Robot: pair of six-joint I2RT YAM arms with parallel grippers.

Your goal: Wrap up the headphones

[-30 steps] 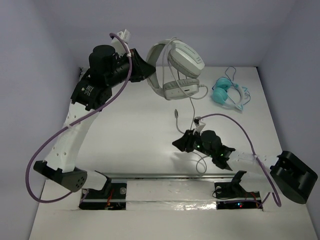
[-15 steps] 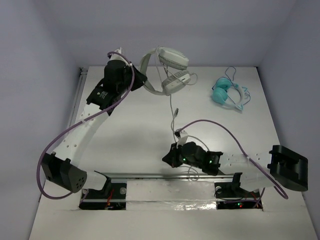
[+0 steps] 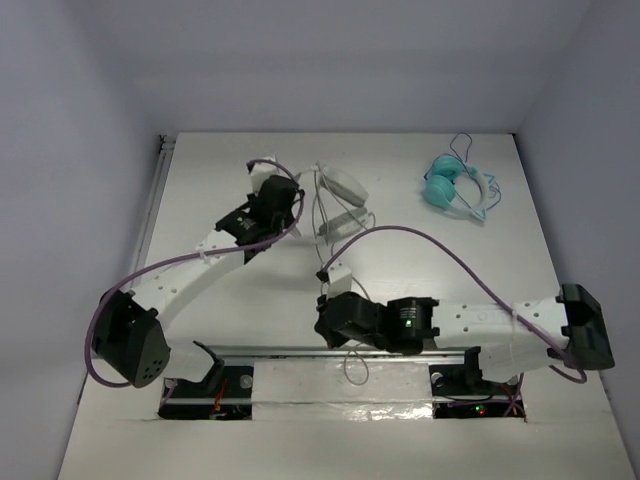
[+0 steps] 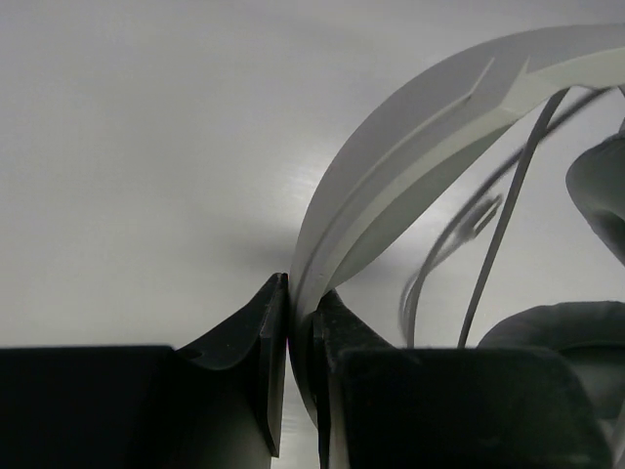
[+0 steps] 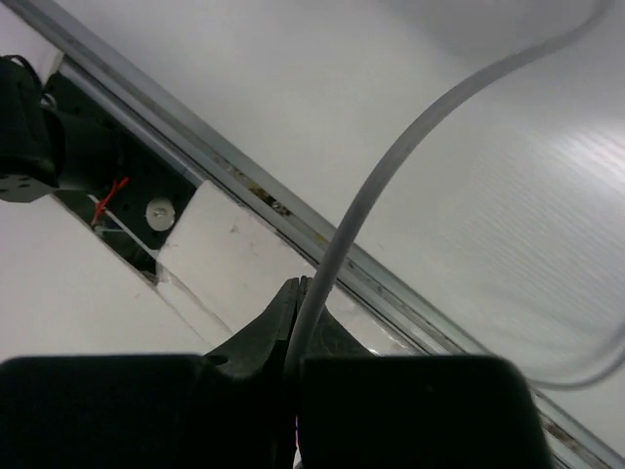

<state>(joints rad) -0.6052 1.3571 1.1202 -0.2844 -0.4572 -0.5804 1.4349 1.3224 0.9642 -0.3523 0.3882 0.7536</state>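
Note:
The white headphones (image 3: 338, 188) hang low over the table's middle. My left gripper (image 3: 296, 203) is shut on their wide headband (image 4: 410, 166); in the left wrist view the jaws (image 4: 301, 322) pinch the band's edge, with the thin grey cable (image 4: 510, 210) and a dark ear pad (image 4: 552, 327) to the right. My right gripper (image 3: 323, 322) sits close to the near rail, shut on the cable (image 5: 410, 147), which rises out of the jaws (image 5: 298, 298) and curves away to the right. A loose cable tail (image 3: 350, 378) loops over the rail.
Small teal headphones (image 3: 455, 185) with a thin blue cord lie at the back right. A metal rail (image 5: 244, 186) and the arm bases (image 3: 215, 375) run along the near edge. Purple hoses (image 3: 440, 240) arc over both arms.
The left arm brought the headphones down and toward the table's middle. The right gripper shut on the cable and moved left and toward the near rail.

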